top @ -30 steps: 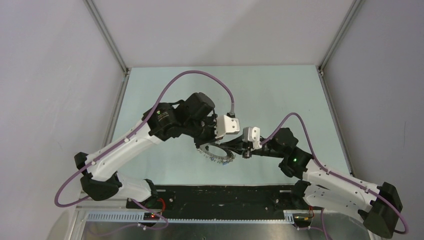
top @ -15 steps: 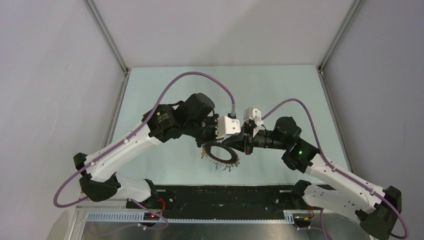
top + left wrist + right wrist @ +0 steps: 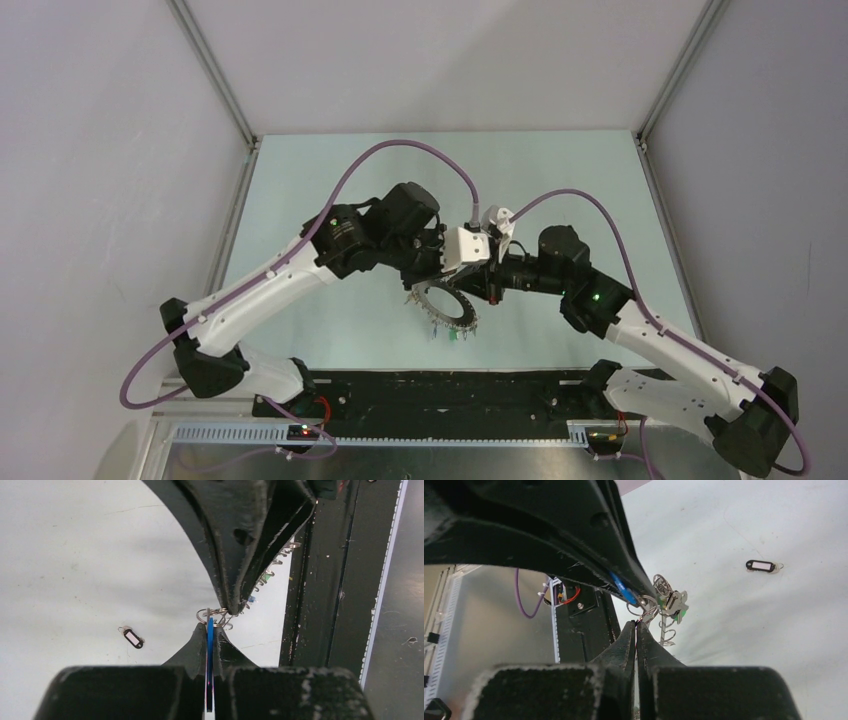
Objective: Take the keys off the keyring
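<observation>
left end effector point(image 3: 210, 626) on blue key point(image 3: 210, 655)

- Left gripper point(image 3: 209, 626): tip to tip with the right gripper point(image 3: 233, 609), which stands directly opposite it. One key head point(image 3: 209, 672) is clamped between its fingers.
- Keyring point(image 3: 430, 305): just below the meeting tips, on the left gripper's side.
- Keys point(image 3: 672, 603): strung round the keyring, with a cluster just right of the right gripper's tips.
- Loose tag point(image 3: 133, 637): on the table point(image 3: 330, 170), left of the left gripper's tips and well apart from them. It is far right of the right gripper's tips.
- Base strip point(image 3: 320, 580): right of the left gripper.
</observation>
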